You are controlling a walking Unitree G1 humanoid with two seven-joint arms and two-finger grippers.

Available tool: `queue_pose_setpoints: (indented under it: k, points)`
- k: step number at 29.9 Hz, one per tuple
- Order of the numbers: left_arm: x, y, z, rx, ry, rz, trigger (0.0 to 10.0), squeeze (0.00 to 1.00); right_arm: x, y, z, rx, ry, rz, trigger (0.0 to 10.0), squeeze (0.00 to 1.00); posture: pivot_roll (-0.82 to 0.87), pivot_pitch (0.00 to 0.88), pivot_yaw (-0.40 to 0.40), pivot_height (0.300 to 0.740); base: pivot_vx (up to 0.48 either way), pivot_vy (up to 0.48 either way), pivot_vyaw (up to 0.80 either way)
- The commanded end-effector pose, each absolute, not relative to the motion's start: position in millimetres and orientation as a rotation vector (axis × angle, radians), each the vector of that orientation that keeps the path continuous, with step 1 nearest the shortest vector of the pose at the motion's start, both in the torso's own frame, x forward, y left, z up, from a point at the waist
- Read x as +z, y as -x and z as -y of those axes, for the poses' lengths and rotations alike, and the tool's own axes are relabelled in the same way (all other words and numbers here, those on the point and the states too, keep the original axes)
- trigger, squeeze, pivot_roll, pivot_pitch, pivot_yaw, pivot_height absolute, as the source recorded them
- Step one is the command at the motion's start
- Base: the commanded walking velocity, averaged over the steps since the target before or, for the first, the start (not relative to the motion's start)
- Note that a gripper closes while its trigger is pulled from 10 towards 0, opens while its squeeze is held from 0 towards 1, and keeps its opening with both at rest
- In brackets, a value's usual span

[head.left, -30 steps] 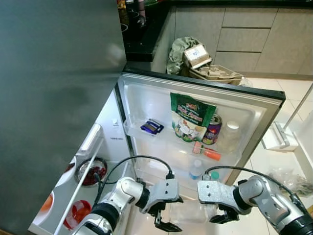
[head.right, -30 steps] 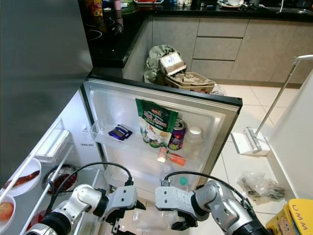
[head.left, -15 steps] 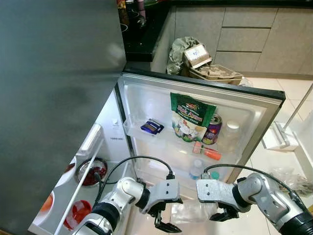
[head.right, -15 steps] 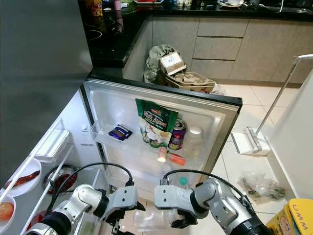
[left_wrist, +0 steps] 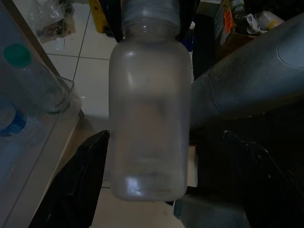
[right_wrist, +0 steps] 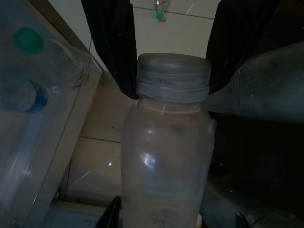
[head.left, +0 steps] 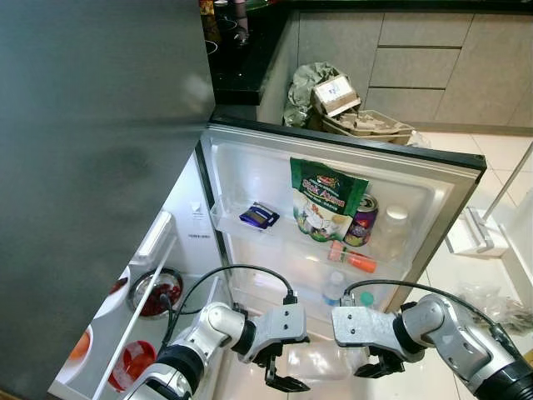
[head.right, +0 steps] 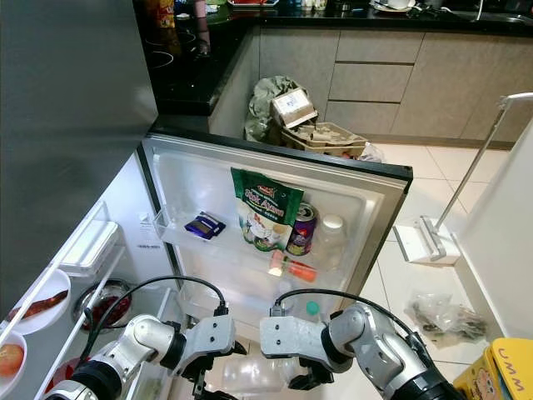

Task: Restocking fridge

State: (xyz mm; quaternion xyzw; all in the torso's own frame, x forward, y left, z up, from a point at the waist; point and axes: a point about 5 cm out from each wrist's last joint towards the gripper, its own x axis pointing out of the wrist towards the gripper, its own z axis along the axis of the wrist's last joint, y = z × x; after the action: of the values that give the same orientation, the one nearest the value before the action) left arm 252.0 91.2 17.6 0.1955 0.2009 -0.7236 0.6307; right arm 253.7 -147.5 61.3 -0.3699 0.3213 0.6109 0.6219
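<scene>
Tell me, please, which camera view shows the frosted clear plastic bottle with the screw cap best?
The right wrist view: the frosted clear plastic bottle appears large, its screw cap between the right gripper fingers. The left wrist view shows its body and base, cap cut off. Both eye views show it small, lying between the grippers.

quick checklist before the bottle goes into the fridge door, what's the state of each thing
1. Right gripper clamped at the neck of the clear bottle: ok.
2. Left gripper fingers open, either side of the bottle's base: ok.
3. Bottle cap on: ok.
4. Fridge door open wide: ok.
5. Free space in the bottom door shelf beside the water bottles: cannot tell.
6. Bottle contents: cannot tell.
</scene>
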Motion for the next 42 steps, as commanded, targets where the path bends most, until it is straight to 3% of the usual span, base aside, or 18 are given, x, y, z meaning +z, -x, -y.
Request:
queue_pose_setpoints:
  k: [1,31,32,33,42]
  points:
    - [10,-245,-92,-1.689,-0.463,-0.521,10.0,0.0,73,-259,140,1.41,0.864,-0.663,10.0,0.0,-0.06,0.0,0.011,0.74,0.0,0.0,0.0]
    - [0,-239,-95,-1.702,-0.554,-0.594,10.0,0.0,79,-263,138,1.394,0.89,-0.634,10.0,0.0,-0.06,0.0,0.013,0.74,0.0,0.0,0.0]
    - [0,-239,-95,-1.702,-0.557,-0.596,6.0,0.0,79,-263,137,1.395,0.888,-0.632,10.0,0.0,-0.06,0.0,0.013,0.74,0.0,0.0,0.0]
    - [-1,-239,-95,-1.699,-0.574,-0.6,0.0,0.0,79,-263,137,1.395,0.888,-0.632,10.0,0.0,-0.06,0.0,0.013,0.74,0.0,0.0,0.0]
    - [-2,-239,-93,-1.694,-0.584,-0.587,0.0,0.0,79,-263,136,1.4,0.884,-0.631,10.0,0.0,-0.06,0.0,0.01,0.74,0.0,0.0,0.0]
